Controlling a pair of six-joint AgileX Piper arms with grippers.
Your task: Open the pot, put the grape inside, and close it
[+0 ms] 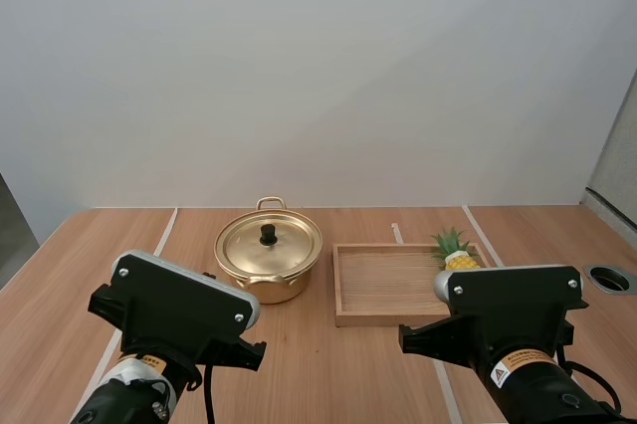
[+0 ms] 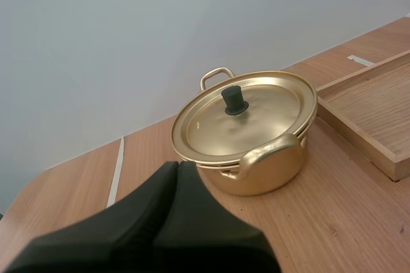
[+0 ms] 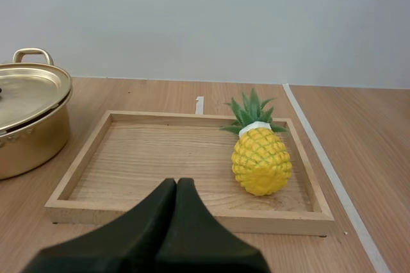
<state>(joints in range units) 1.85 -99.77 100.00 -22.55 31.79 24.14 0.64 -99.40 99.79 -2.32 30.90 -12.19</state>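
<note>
On the brown wooden table (image 1: 328, 364) sit a gold pot (image 1: 284, 288) and, close beside it on the right but not touching, a wooden tray (image 1: 383, 290). The lid (image 1: 289, 250) is on the pot, with a little black knob (image 1: 268, 235) in the middle. The fruit is a small yellow pineapple (image 1: 456, 253) with green leaves. It is in the tray, near the far right corner. From the high view, the left arm (image 1: 174, 315) is in front of the pot and the right arm (image 1: 513, 315) is in front of the tray. The right arm hides the bottom of the pineapple, so just the leaves and the top of the yellow part peek out. The right wrist view shows the whole pineapple, with its leaves pointing to the far wall. I cannot tell if it stands up or lies down. That view cuts the pot off at the edge, so only one side and one loop handle can be seen. The left wrist view shows the pot up close with both its handles, and cuts the tray off to one corner. The left gripper (image 2: 178, 169) has its two black fingers pressed together with nothing between them, and it is near the pot, not touching it. The right gripper (image 3: 176, 184) is closed the same way, holding nothing, just in front of the tray's near edge.
</note>
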